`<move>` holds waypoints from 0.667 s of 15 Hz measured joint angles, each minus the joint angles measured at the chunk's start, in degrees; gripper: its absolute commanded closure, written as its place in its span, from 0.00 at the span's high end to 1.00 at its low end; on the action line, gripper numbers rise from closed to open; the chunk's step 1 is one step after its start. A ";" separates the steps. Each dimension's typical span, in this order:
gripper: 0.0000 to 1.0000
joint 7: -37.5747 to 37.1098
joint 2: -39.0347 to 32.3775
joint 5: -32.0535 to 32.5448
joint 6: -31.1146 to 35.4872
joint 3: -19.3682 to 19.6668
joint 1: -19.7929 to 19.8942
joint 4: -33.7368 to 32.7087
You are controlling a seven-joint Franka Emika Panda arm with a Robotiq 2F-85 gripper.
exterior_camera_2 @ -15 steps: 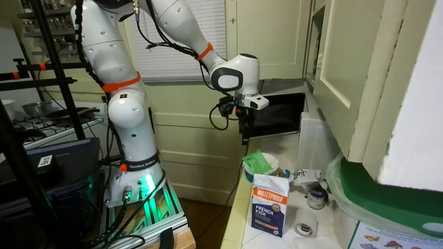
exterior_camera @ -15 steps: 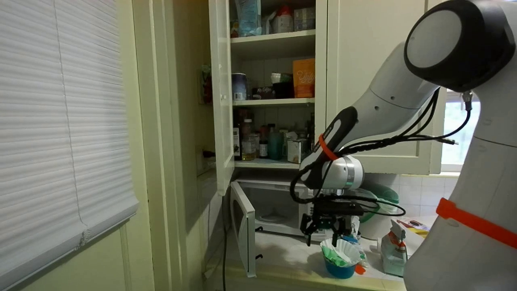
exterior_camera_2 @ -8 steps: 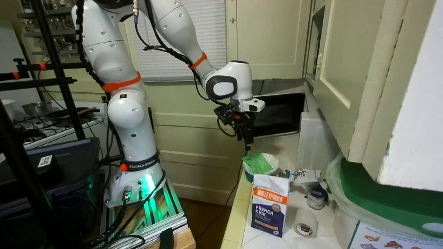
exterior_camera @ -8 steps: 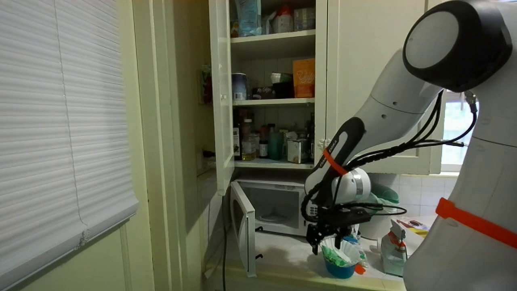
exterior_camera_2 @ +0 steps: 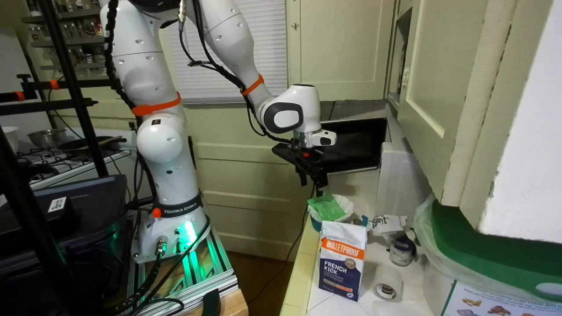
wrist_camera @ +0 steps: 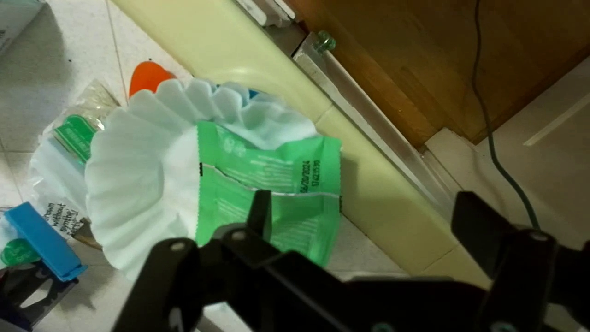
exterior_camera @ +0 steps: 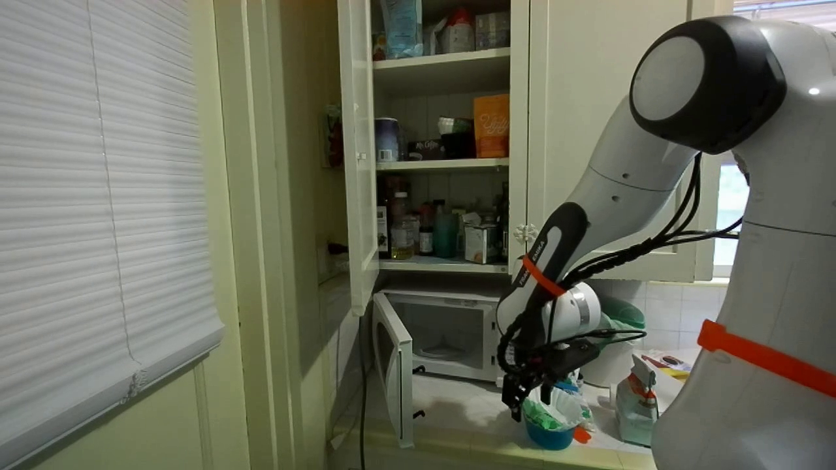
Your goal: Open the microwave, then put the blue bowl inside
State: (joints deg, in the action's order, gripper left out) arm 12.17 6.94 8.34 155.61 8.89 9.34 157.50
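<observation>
Microwave (exterior_camera: 445, 336), pincer (exterior_camera: 531, 407) and blue bowl (exterior_camera: 550, 437), left to right
Door (exterior_camera: 393, 375) standing open; pincer with fingers (wrist_camera: 477, 226) apart, just above the bowl's edge; blue bowl on the bench (exterior_camera: 450, 408), holding fluted white paper (wrist_camera: 133, 184) and a green packet (wrist_camera: 276, 170)
</observation>
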 measured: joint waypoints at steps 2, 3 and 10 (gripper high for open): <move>1.00 1.27 -1.21 0.00 0.87 0.55 0.10 0.00; 1.00 1.99 -1.84 0.00 1.69 0.89 0.15 -0.01; 1.00 -0.01 -6.97 6.74 11.45 1.94 2.13 0.00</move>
State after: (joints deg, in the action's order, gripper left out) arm 12.16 -0.04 15.09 167.06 10.83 11.47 157.50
